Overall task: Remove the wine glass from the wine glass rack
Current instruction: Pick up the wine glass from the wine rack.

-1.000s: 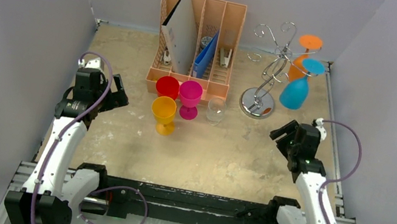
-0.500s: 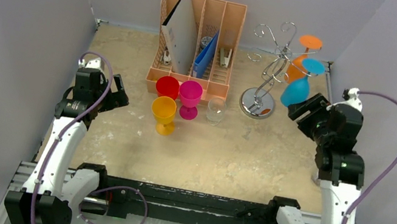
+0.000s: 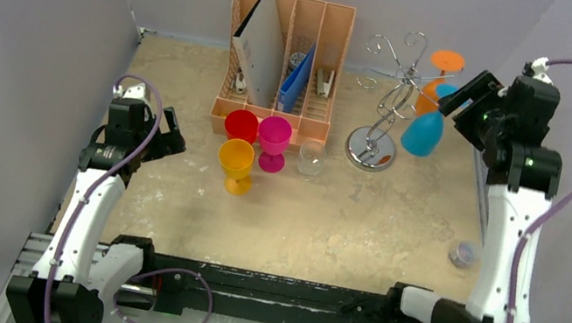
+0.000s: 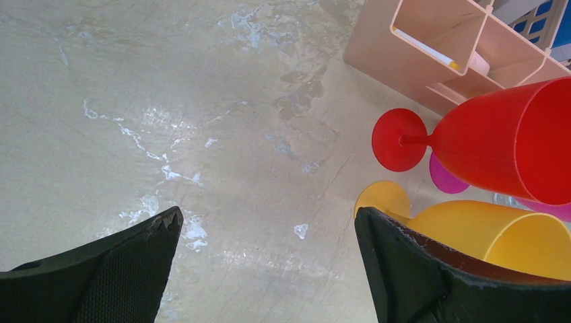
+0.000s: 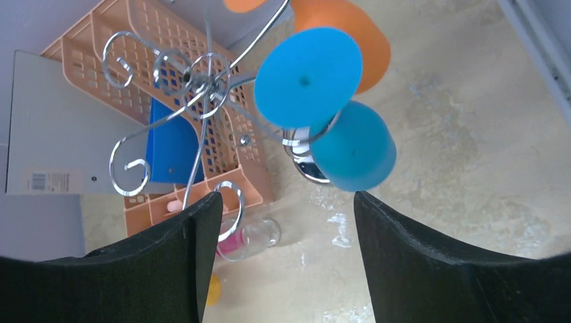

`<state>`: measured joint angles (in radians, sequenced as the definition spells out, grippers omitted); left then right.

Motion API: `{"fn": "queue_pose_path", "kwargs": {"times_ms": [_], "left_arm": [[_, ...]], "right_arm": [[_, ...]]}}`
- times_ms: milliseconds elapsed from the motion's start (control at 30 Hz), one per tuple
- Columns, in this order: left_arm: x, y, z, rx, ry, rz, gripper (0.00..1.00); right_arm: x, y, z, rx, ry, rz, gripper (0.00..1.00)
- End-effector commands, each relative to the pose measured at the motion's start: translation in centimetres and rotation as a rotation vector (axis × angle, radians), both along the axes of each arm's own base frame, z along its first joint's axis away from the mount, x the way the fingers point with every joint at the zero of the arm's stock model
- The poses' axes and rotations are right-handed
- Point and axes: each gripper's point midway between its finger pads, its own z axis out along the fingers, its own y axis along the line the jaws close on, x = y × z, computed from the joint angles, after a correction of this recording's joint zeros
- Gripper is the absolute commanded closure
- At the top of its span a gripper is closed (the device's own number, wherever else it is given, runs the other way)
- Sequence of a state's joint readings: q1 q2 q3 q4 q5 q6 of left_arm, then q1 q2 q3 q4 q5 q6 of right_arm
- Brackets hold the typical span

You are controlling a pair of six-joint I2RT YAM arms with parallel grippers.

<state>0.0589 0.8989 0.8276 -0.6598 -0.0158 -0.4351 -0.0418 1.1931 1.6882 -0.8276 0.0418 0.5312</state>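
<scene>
The silver wire wine glass rack [image 3: 384, 99] stands at the back right on its shiny disc base. Two wine glasses hang upside down from its right arms: a blue one [image 3: 423, 134] and an orange one [image 3: 428, 100] behind it. My right gripper [image 3: 464, 95] is raised just right of the blue glass's foot, open, with nothing between its fingers. In the right wrist view the blue glass [image 5: 353, 149] and the rack [image 5: 202, 81] lie beyond the open right gripper [image 5: 286, 202], apart from it. My left gripper [image 3: 167, 136] hovers open at the left; the left wrist view shows this left gripper [image 4: 266, 219] over bare table.
A peach slotted organiser [image 3: 285, 55] holding papers stands at the back centre. In front of it are a red glass [image 3: 241, 125], a pink glass [image 3: 273, 142], a yellow glass [image 3: 236, 163] and a clear tumbler [image 3: 310, 159]. A small round object [image 3: 462, 253] lies near the right edge.
My right arm has risen from low at the front right and swung back to the blue glass on the rack. The left arm has not moved.
</scene>
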Motion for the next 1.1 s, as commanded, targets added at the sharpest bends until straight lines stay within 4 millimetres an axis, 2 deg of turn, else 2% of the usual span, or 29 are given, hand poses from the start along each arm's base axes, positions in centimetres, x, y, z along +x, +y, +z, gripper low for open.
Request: {"fn": "queue_pose_path", "kwargs": {"times_ms": [0, 167, 600, 867, 1067], "left_arm": [[0.7, 0.1, 1.3, 0.001, -0.053, 0.0, 0.02], [0.7, 0.1, 1.2, 0.001, -0.05, -0.002, 0.02], [0.7, 0.1, 1.2, 0.002, -0.047, -0.001, 0.02], [0.8, 0.1, 1.1, 0.0, -0.044, -0.004, 0.02], [0.7, 0.1, 1.1, -0.001, -0.043, -0.003, 0.02]], "right_arm": [[2.6, -0.4, 0.2, 0.114, 0.037, 0.026, 0.28], [4.5, -1.0, -0.5, 0.156, 0.065, 0.004, 0.31], [6.7, -3.2, -2.6, 0.145, 0.086, -0.033, 0.47], [8.4, -2.7, -2.8, 0.219, 0.062, 0.006, 0.59], [8.7, -2.9, -3.6, 0.224, 0.069, -0.001, 0.68]]}}
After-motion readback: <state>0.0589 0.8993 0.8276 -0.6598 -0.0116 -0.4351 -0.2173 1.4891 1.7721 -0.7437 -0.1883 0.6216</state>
